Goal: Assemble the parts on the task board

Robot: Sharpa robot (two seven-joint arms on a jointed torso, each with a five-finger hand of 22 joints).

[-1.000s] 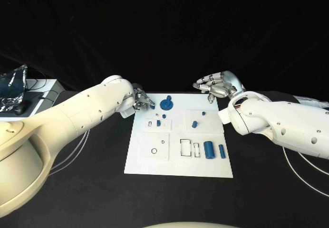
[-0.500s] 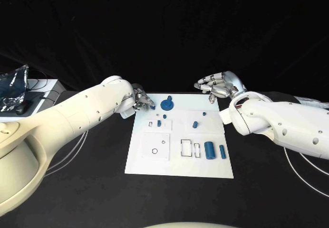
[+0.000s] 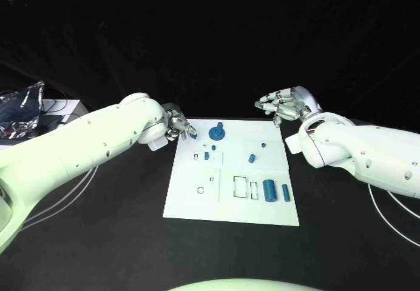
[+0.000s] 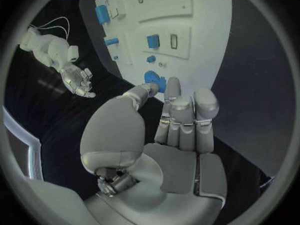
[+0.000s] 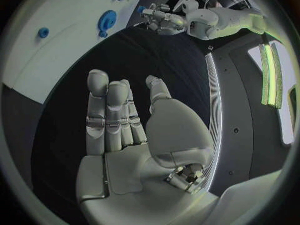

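Note:
The white task board (image 3: 229, 209) lies in the middle of the black table. A blue gear-shaped part (image 3: 216, 131) sits near its far edge. Small blue pieces (image 3: 251, 158) dot the middle, and two blue cylinders (image 3: 269, 190) lie side by side at the near right. My left hand (image 3: 178, 127) hovers at the board's far left corner, close to the gear, fingers pinching a small blue piece. The left wrist view shows that hand (image 4: 178, 130) beside the gear (image 4: 153, 78). My right hand (image 3: 281, 106) hangs beyond the far right corner, fingers extended and holding nothing, as the right wrist view (image 5: 125, 120) also shows.
A grey box with a crinkled silver bag (image 3: 22, 109) stands at the table's far left. Thin white cables (image 3: 79, 188) trail under my left arm. Black tabletop surrounds the board on all sides.
The camera has shifted slightly. My left hand has risen and closed a little; my right hand and the parts on the board keep their places.

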